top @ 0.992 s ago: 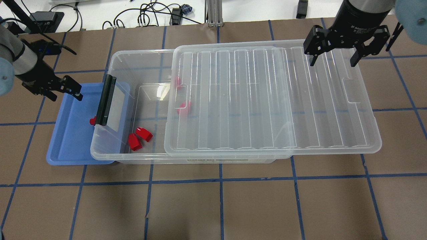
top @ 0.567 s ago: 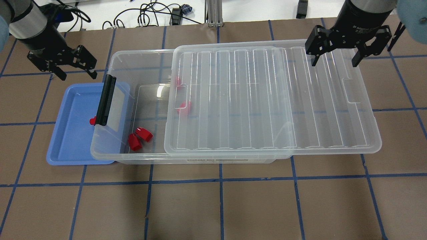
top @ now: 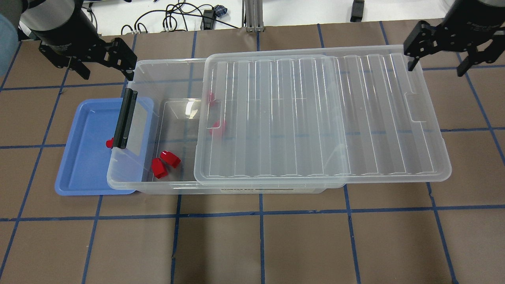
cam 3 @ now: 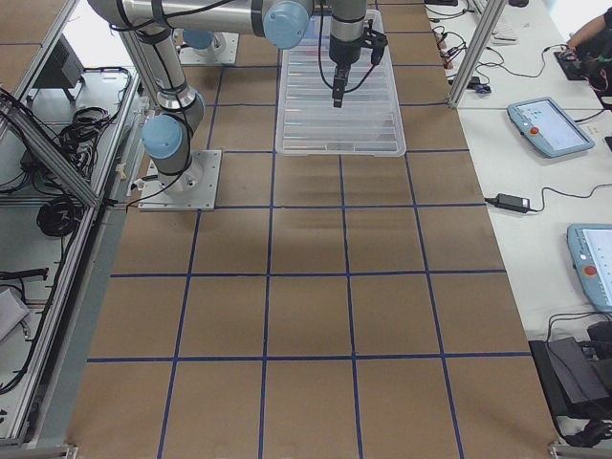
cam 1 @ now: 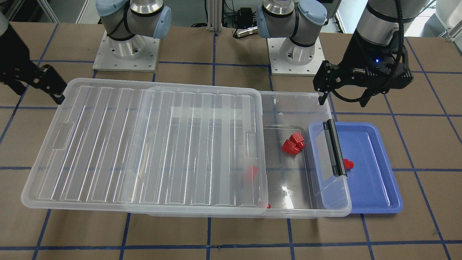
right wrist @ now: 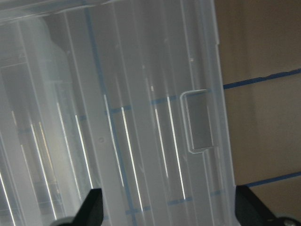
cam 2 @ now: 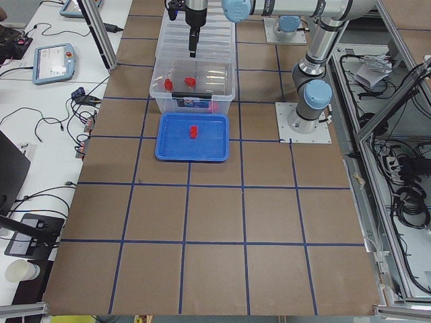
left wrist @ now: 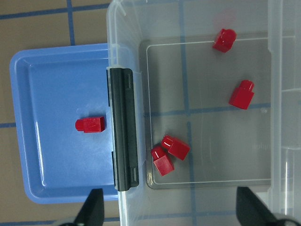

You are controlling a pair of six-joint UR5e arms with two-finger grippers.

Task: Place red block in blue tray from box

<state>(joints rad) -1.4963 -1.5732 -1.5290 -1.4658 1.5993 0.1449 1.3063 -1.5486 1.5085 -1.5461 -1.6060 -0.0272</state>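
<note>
Overhead exterior shows the table (top: 256, 244) covered in brown sheets crossed by a grid of blue tape lines. Black cables (top: 173, 15) lie on a white surface along the frame's top edge. The blue tray (top: 85, 157) sits at left of centre, its right part under the latch end of the box (top: 158, 63). The red block (top: 109, 142) lies in the tray, just beside the black latch (top: 125, 118). Two more red blocks (top: 165, 162) lie together on the box floor. The ribbed lid (top: 315, 118) is slid off toward the right.

The left gripper (top: 105, 72), at upper left, has its jaws wide apart and holds nothing. The right gripper (top: 436, 69), at upper right, is likewise spread and empty.

In the exterior left view, a pendant (cam 2: 55, 62) lies on a white bench at upper left and a paper cup (cam 2: 18, 270) stands at lower left.
</note>
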